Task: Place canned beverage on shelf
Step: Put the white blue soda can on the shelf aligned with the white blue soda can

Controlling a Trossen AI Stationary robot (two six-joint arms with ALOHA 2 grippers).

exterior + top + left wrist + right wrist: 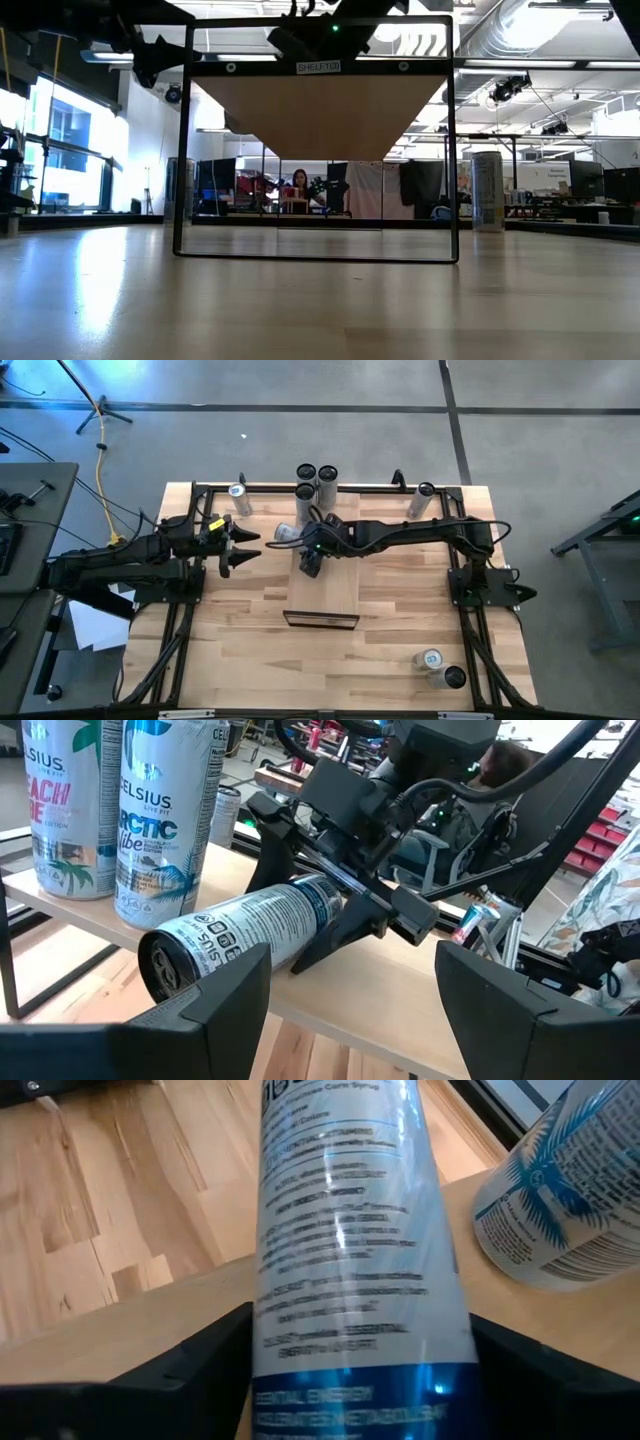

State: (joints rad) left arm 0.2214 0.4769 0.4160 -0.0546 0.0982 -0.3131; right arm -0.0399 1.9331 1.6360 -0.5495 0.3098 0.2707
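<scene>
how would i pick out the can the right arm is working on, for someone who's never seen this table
Find the shelf, the pale raised board in the middle of the table. At its far end stand upright cans. Just in front of them, one silver can with a blue band lies on its side between the fingers of the right end effector. It is the only can on the shelf that is not upright.

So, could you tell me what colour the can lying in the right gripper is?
Silver-white with a blue band, the can shows best in the left wrist view.
</scene>
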